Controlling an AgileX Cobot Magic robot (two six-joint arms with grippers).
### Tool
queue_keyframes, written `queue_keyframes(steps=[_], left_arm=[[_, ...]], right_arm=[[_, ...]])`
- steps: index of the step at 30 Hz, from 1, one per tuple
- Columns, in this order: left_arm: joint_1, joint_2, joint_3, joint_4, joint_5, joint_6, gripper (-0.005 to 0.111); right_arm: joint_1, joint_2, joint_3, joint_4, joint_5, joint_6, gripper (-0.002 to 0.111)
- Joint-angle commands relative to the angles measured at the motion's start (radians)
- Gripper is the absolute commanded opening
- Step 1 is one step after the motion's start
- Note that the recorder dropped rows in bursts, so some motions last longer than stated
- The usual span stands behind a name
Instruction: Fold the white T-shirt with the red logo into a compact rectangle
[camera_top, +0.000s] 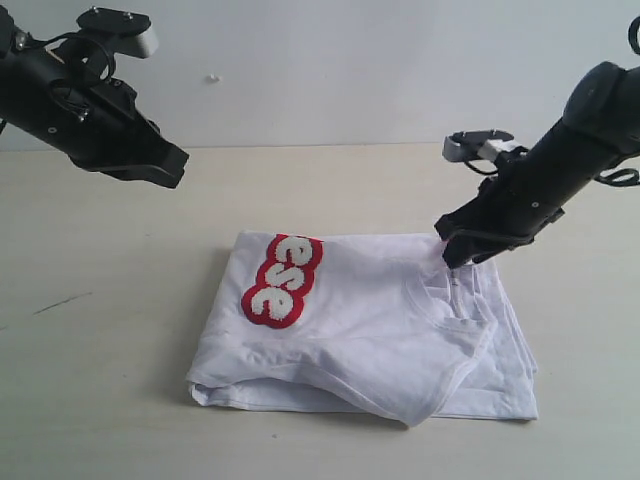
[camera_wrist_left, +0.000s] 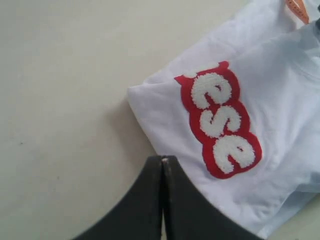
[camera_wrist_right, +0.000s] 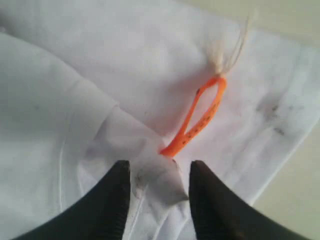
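The white T-shirt (camera_top: 370, 330) lies folded on the table, with its ribbed collar on the right. The red logo (camera_top: 283, 280) shows at its back left, reading "ese" (camera_wrist_left: 220, 120). My left gripper (camera_top: 175, 165) hangs shut and empty above the table, back left of the shirt; the left wrist view shows its tips (camera_wrist_left: 163, 159) pressed together. At the shirt's back right my right gripper (camera_top: 452, 262) is just above the cloth. Its fingers (camera_wrist_right: 159, 167) stand apart above a raised fold of fabric beside the orange neck tag (camera_wrist_right: 200, 120).
The shirt rests on a pale beige table (camera_top: 100, 330), and a white wall stands behind it. A faint dark scratch (camera_top: 60, 303) marks the table on the left. The left arm's body (camera_top: 70, 100) hangs over the back left.
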Motion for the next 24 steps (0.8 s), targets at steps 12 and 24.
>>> queue_keyframes(steps=[12,24], left_arm=[[0.002,-0.009,0.005,-0.008,-0.011,0.003,0.000],[0.002,-0.009,0.005,-0.006,-0.020,0.003,0.000]], right_arm=[[0.003,0.026,-0.022,-0.038,0.012,-0.121,0.050],[0.003,0.081,-0.022,-0.006,0.007,-0.152,0.050]])
